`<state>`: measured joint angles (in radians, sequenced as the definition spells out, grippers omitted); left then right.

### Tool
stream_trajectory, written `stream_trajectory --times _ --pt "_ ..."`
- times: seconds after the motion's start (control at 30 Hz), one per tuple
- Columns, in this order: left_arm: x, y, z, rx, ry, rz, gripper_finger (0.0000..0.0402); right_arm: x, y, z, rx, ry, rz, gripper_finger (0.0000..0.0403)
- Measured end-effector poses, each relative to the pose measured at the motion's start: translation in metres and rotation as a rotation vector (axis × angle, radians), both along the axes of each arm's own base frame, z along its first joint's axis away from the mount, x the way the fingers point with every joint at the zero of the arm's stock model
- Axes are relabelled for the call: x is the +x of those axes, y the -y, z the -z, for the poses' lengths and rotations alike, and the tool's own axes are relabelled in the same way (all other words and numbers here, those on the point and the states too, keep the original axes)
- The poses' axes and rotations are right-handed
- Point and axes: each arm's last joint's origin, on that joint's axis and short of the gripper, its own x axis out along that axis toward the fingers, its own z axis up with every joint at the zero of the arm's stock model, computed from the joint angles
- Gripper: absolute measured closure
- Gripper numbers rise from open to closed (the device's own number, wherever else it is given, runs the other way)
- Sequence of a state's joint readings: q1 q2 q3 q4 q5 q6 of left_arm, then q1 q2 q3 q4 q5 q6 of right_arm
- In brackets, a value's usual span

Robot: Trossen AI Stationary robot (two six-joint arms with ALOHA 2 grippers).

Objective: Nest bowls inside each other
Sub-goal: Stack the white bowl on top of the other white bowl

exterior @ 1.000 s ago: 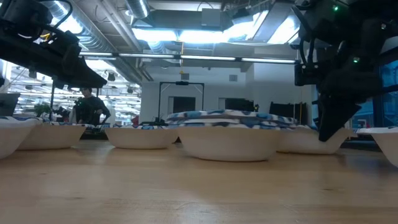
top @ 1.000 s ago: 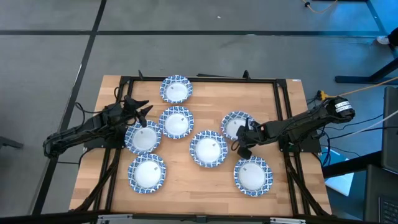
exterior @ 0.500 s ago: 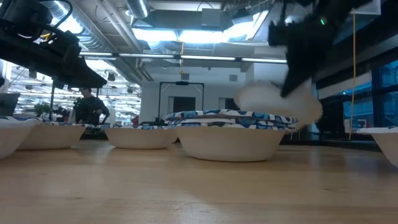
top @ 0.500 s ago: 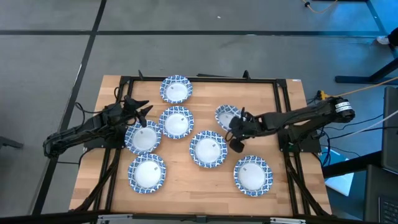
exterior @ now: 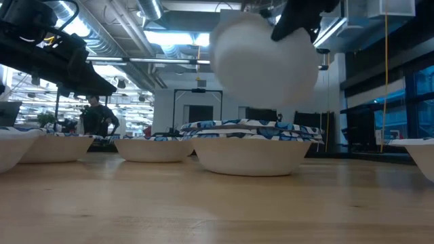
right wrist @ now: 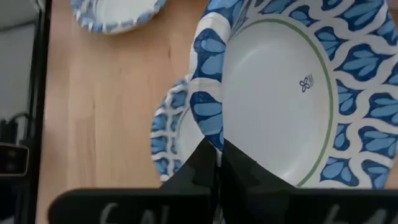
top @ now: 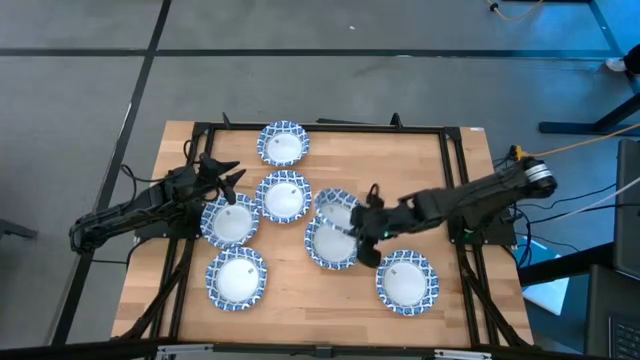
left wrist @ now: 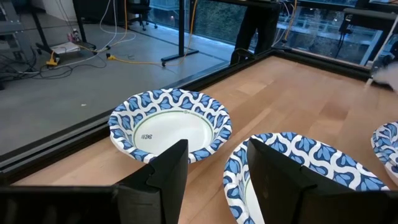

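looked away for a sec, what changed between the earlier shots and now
The right gripper, shut on the rim of a bowl, lifted it off the table's right side and carried it left; it now hangs tilted above the centre bowl. The left gripper stayed put, open, over the left bowls, and the other bowls did not move.

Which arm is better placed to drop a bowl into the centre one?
Right. The right tool already pinches a bowl by its rim, lifted just above the centre bowl. The left tool waits open near the table's left bowls.
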<state>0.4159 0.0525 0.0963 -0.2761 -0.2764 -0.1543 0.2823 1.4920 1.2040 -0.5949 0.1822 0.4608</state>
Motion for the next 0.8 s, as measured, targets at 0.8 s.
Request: stream_trajectory --times 0.8 --pt "0.000 0.000 0.000 0.000 0.000 0.000 0.0241 0.035 -0.018 0.069 0.068 -0.242 -0.061 0.0339"
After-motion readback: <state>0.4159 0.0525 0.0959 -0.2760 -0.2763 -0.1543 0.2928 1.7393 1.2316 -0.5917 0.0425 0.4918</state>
